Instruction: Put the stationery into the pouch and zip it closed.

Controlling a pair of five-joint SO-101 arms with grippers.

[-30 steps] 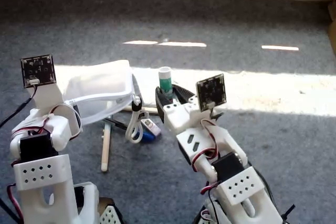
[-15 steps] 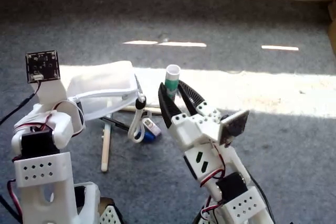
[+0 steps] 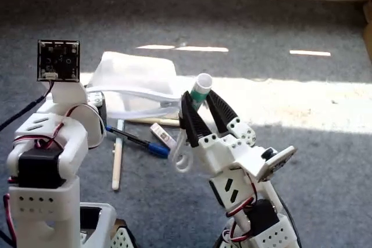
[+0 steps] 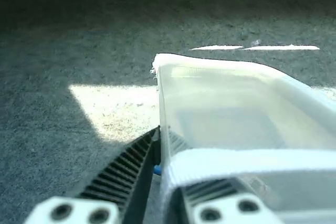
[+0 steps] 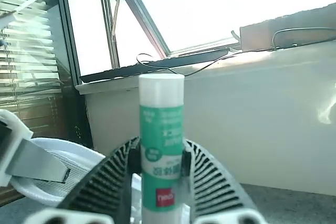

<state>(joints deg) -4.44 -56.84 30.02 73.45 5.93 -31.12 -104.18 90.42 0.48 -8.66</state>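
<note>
Since a second ago the left gripper, clamped on the rim of the pouch, has lifted it higher, and the right gripper, pinching the glue stick, has tilted its top away from the pouch mouth, just beside it; a blue pen lies on the carpet below the pouch

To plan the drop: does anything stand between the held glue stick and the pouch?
Nothing visible does. The green-and-white glue stick, shut in the right gripper, is beside the open rim of the white translucent pouch.
</note>
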